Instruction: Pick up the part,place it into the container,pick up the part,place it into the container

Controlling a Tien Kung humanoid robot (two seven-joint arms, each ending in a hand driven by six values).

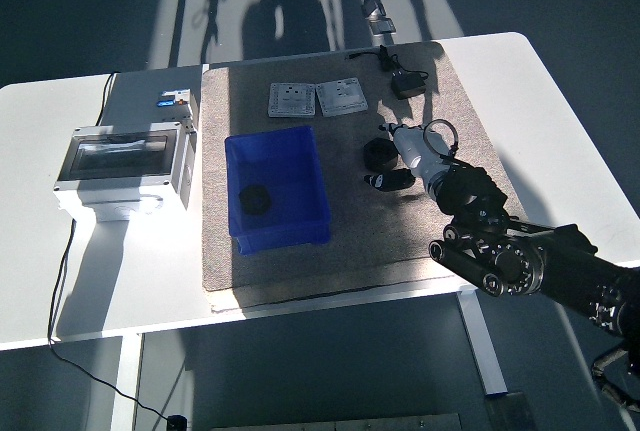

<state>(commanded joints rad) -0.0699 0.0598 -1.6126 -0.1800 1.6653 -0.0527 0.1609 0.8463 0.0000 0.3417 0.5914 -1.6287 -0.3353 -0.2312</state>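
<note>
grey electrical box, two switch plates, mat

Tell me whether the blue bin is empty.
Not empty: one black part lies on the floor of the blue bin; a second part sits outside.
</note>
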